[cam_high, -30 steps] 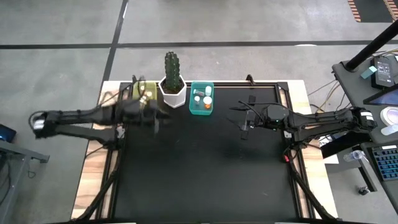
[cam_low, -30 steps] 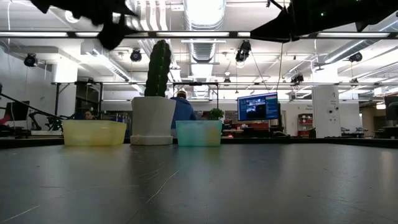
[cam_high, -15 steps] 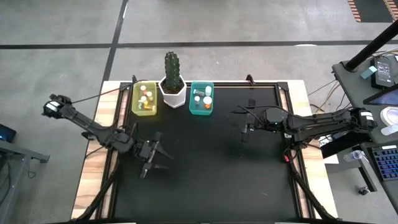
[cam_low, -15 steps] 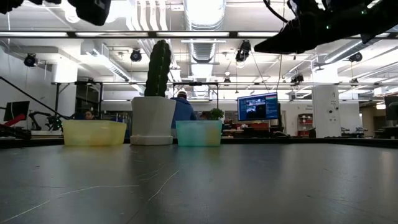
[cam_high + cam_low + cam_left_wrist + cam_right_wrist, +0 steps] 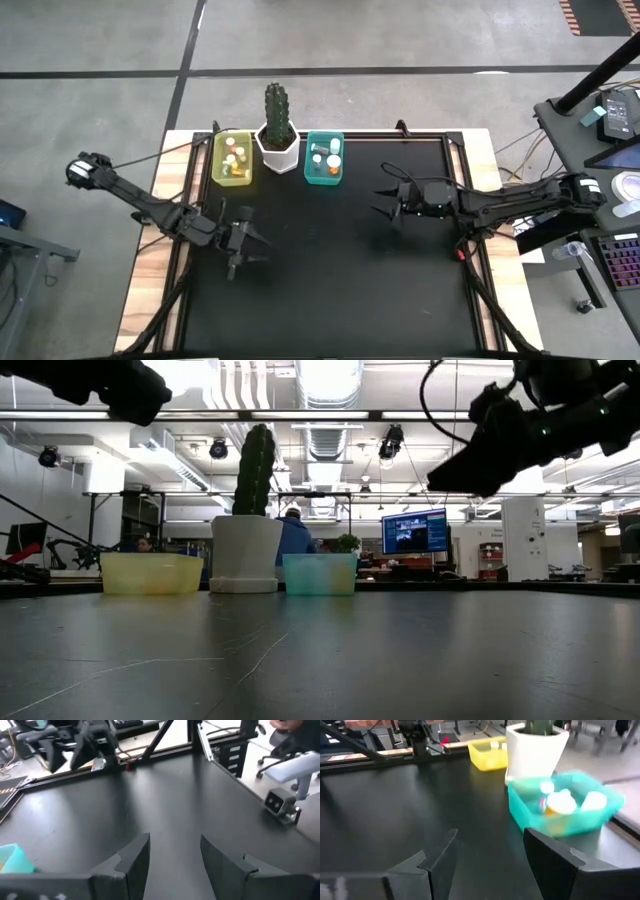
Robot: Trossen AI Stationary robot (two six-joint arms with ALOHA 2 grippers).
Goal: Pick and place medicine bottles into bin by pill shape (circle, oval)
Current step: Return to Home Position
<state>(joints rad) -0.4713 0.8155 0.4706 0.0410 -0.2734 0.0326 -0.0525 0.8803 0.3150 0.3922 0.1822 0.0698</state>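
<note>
Bottles sit binned; likely light, rigid, slick, so grip mid-body under cap. Left pincer, right pincer both wide, empty.

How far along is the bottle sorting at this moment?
Done: bottles lie in the teal bin, with more in the yellow bin, on either side of the cactus pot. No bottle shows on the black mat. In hand: nothing. The left gripper and right gripper are open and empty above the mat. Left: apparently only parking the arms.
</note>
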